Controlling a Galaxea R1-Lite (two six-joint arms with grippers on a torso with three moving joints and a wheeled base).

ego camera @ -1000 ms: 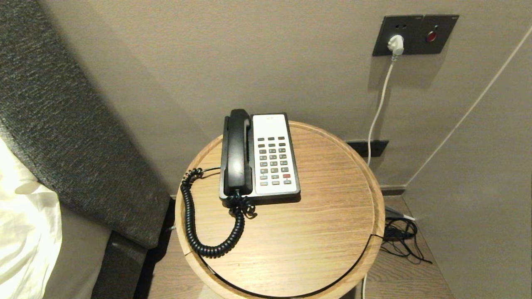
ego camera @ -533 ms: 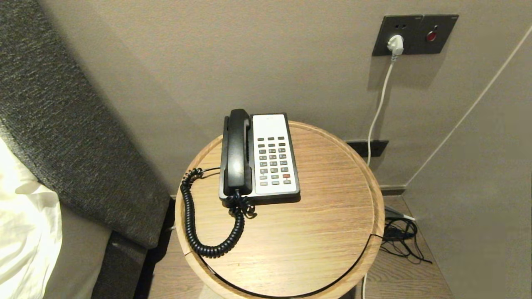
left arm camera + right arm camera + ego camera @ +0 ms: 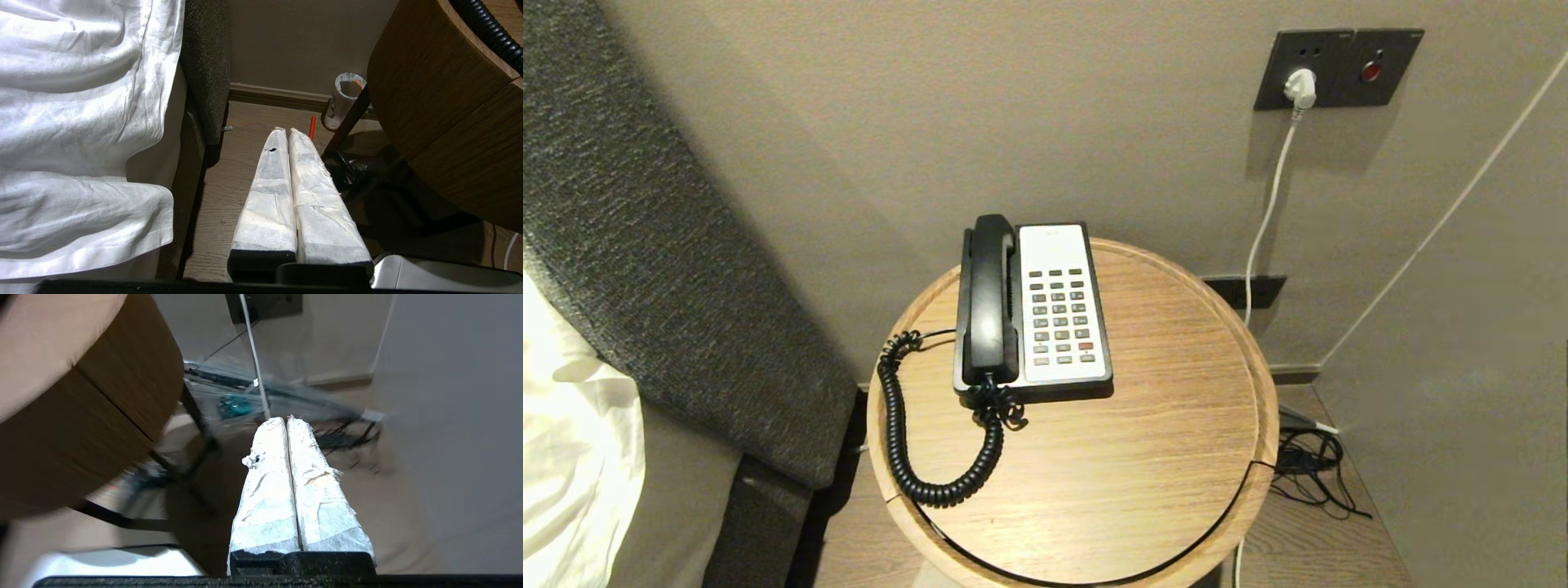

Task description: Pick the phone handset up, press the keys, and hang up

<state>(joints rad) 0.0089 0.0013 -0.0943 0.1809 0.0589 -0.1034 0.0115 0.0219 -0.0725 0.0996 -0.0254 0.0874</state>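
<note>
Neither of my arms is showing in my head view. The phone handset [image 3: 989, 298] is lying in its cradle along the nine o'clock side of the black-and-white phone base [image 3: 1058, 306], which is sitting toward twelve o'clock on the round wooden table [image 3: 1143, 457]. The coiled cord [image 3: 907, 441] is looping from the handset's near end out toward eight o'clock. A white plug [image 3: 1301, 86] is sitting in the wall socket at two o'clock.

beige wall [image 3: 1045, 106], round wooden table [image 3: 1143, 457], grey headboard [image 3: 645, 245], wood floor [image 3: 241, 163].
</note>
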